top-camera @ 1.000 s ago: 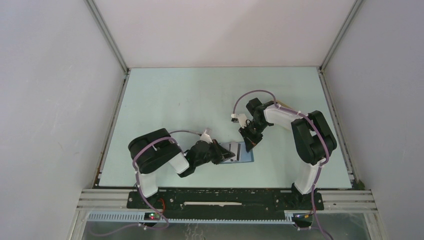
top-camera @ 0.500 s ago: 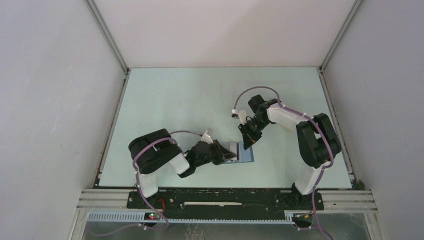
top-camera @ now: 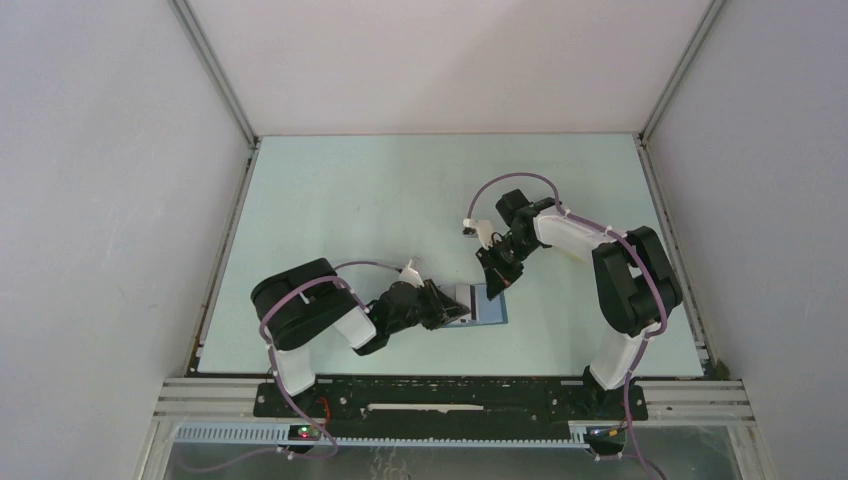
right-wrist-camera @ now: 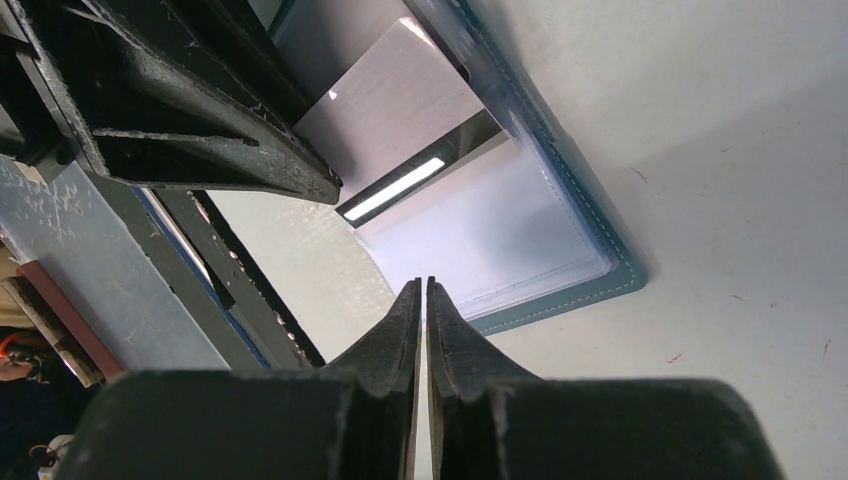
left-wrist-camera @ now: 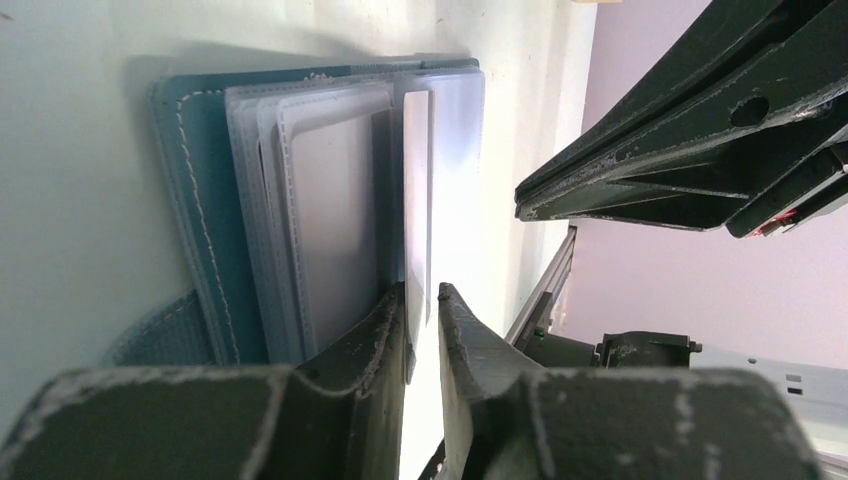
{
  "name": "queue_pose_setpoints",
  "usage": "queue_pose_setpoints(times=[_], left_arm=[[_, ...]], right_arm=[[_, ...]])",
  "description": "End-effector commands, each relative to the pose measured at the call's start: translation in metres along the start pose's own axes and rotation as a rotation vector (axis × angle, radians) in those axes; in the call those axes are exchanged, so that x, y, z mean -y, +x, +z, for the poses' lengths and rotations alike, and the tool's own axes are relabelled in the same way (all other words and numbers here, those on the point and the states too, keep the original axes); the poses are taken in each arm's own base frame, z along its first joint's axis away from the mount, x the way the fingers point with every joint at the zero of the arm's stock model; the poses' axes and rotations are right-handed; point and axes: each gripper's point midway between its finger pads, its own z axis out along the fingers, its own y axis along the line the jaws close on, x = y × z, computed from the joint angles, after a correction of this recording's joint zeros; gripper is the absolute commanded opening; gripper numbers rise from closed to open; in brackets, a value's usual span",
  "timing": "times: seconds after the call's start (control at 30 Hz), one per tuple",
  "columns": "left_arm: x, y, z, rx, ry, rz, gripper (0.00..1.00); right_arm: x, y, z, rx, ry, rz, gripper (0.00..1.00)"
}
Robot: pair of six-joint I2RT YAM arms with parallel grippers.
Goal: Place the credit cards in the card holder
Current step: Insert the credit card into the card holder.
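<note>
The blue card holder [top-camera: 487, 306] lies open on the table between the two arms, its clear slots [left-wrist-camera: 300, 200] facing up. A white credit card [left-wrist-camera: 416, 190] stands on edge over the slots, and from the right wrist its face [right-wrist-camera: 395, 105] shows a dark stripe. My left gripper [top-camera: 456, 305] [left-wrist-camera: 423, 297] is open a little around the card's near end: the card leans on one finger with a gap to the other. My right gripper [top-camera: 496, 290] [right-wrist-camera: 423, 287] hovers over the holder's far edge [right-wrist-camera: 560, 292], its jaws shut and empty.
The pale green table [top-camera: 380, 200] is walled by white panels with metal rails at the sides [top-camera: 222, 250]. The two grippers are close together over the holder, the right one's fingers [left-wrist-camera: 680, 150] just beyond the card.
The left gripper has parted its jaws slightly; it no longer pinches the card. The right arm has drawn back a little from the holder.
</note>
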Motion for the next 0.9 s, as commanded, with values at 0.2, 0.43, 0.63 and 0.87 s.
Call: queue_pose_setpoints(times=[0.2, 0.43, 0.63, 0.87], left_arm=[[-0.024, -0.001, -0.001, -0.01, -0.091, 0.047, 0.21], [-0.023, 0.0, 0.003, -0.022, -0.09, 0.042, 0.16], [-0.022, -0.001, 0.004, -0.016, -0.087, 0.035, 0.16], [-0.02, 0.0, 0.007, -0.02, -0.081, 0.023, 0.16]], right_arm=[[-0.012, -0.018, -0.012, 0.067, -0.03, -0.03, 0.11], [-0.037, -0.055, -0.018, 0.218, -0.168, 0.05, 0.1], [-0.042, -0.08, -0.01, 0.282, -0.204, 0.157, 0.08], [-0.041, -0.088, 0.011, 0.269, -0.193, 0.22, 0.08]])
